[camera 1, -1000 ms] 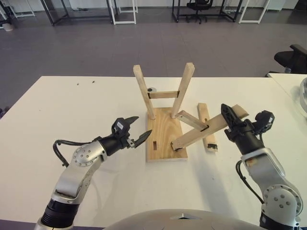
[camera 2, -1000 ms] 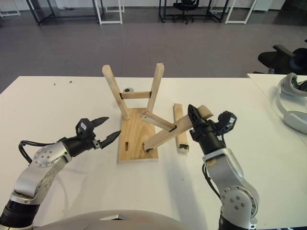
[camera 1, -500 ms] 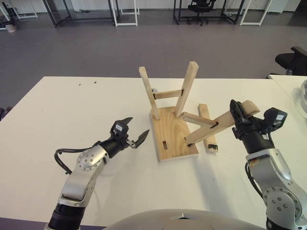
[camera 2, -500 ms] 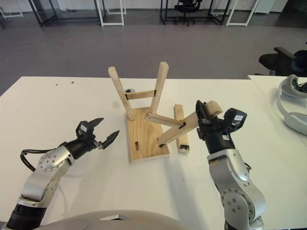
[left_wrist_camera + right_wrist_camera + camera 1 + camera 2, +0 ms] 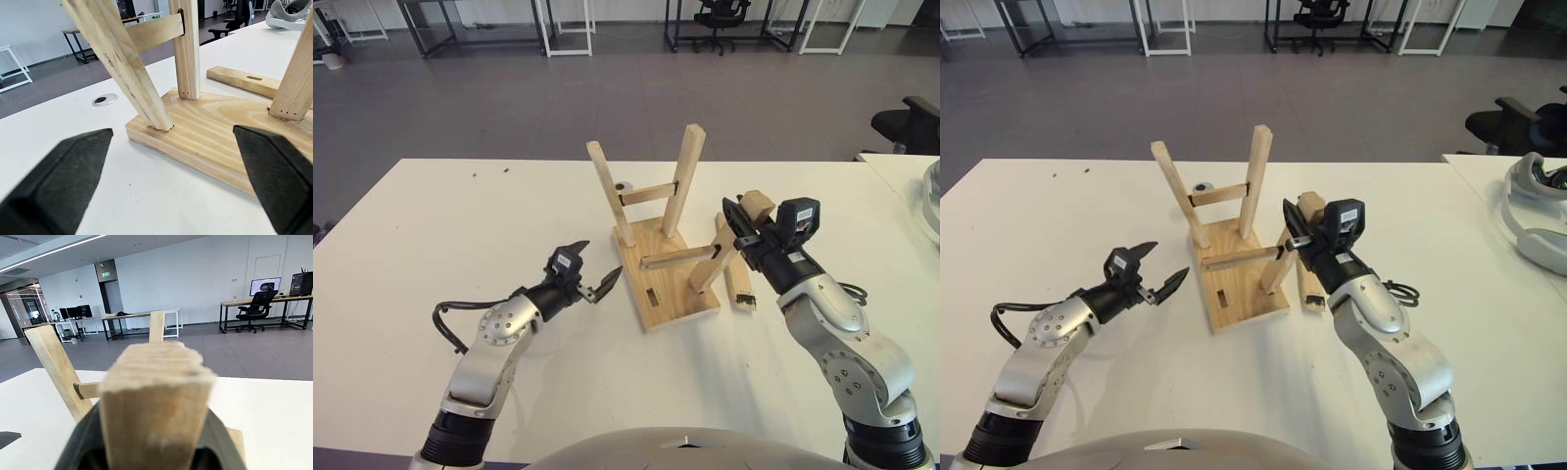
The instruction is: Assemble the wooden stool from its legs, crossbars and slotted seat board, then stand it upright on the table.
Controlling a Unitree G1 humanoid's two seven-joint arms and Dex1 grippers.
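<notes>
Leg [image 5: 718, 257] with crossbar [image 5: 674, 259], pinched in right pincer [image 5: 744, 227], foot on slotted seat board [image 5: 683, 302] below pincer's tips. Best to let go of leg, as foot already sits in its slot. Left pincer [image 5: 600, 262], spread wide just beside board's edge, well placed to brace board on desk [image 5: 460, 225].

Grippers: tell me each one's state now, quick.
Left gripper: open, holding nothing.
Right gripper: shut on a stool leg.

Matt grained-wood seat board [image 5: 215, 132]
</notes>
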